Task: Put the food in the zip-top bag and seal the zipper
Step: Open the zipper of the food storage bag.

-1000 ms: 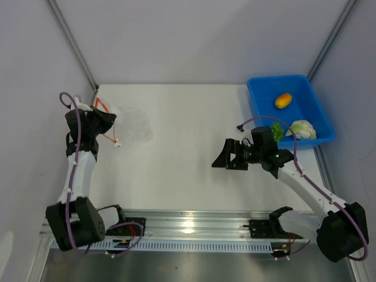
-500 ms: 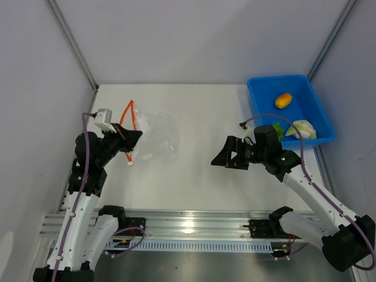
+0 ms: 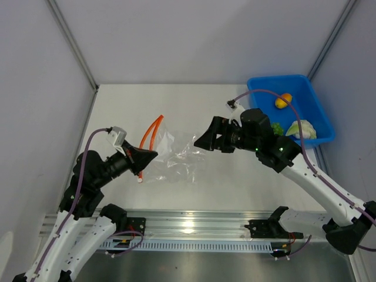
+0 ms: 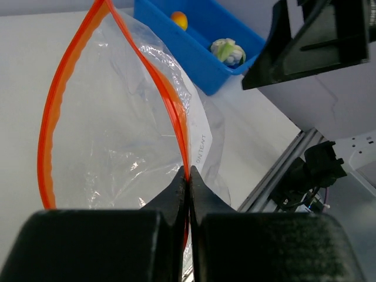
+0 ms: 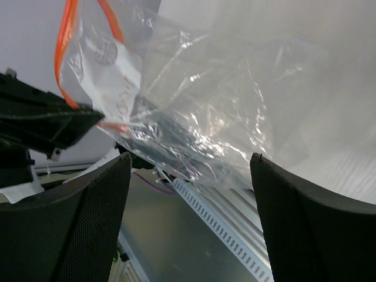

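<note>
The clear zip-top bag [image 3: 176, 155] hangs over the middle of the table with its mouth open. Its orange-red zipper [image 3: 154, 130] forms a loop in the left wrist view [image 4: 56, 117]. My left gripper [image 3: 150, 156] is shut on one side of the bag's mouth, partway along the zipper [image 4: 188, 173]. My right gripper [image 3: 202, 140] is open and empty, just right of the bag; in its wrist view [image 5: 189, 158] the bag [image 5: 200, 106] fills the space ahead. The food lies in the blue tray [image 3: 305, 85]: orange-yellow fruit [image 3: 283, 100], green cluster [image 3: 276, 128], cauliflower [image 3: 301, 129].
The blue tray stands at the table's far right corner, behind the right arm. A metal rail [image 3: 194, 226] runs along the near edge. Grey walls close in the left, right and back sides.
My left arm has carried the bag from the far left corner towards the table's middle. My right gripper has moved up and left, close to the bag.
</note>
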Robot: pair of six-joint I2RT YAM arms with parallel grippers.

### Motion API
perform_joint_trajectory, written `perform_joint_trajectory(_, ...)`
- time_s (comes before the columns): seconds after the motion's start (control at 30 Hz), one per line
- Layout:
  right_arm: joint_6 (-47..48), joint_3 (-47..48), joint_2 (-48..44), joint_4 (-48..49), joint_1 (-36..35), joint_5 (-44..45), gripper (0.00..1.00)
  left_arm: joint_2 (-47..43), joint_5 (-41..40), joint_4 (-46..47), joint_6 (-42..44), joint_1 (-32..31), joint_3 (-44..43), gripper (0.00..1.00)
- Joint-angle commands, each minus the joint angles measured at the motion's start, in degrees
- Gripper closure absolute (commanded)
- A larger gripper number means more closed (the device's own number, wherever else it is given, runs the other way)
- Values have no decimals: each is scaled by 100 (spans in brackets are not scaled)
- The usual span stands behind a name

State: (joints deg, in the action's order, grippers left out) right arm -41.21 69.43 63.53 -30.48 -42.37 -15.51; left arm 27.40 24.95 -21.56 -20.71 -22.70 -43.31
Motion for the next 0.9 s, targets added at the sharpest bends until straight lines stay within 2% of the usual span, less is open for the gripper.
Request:
perform_joint_trajectory(0.0,-501,553,431,-98,-454,732,18,-225,-358,55,-283,-384,138,99)
perform_joint_trajectory(0.2,-581,1836,1388,-827,-1360,1812,18,-165,-1113,12,-355,-1157,139,99)
perform_joint_trajectory(0.3,-651,2329,1784,-1065,-1519,1972,17,37,-1727,-155,-215,-1762,-37,100)
perform_joint_trajectory(0.43,-721,2690,2093,-1188,-1704,2078,12,257,-2467,-418,-65,-2229,-283,99)
perform_joint_trajectory(0.5,-722,2769,2172,-1188,-1739,2130,9,371,-2697,-480,-38,-2326,-345,99)
perform_joint_trajectory(0.87,-678,3252,2875,-1821,-1845,2570,9,714,-3250,-480,93,-2748,-503,99)
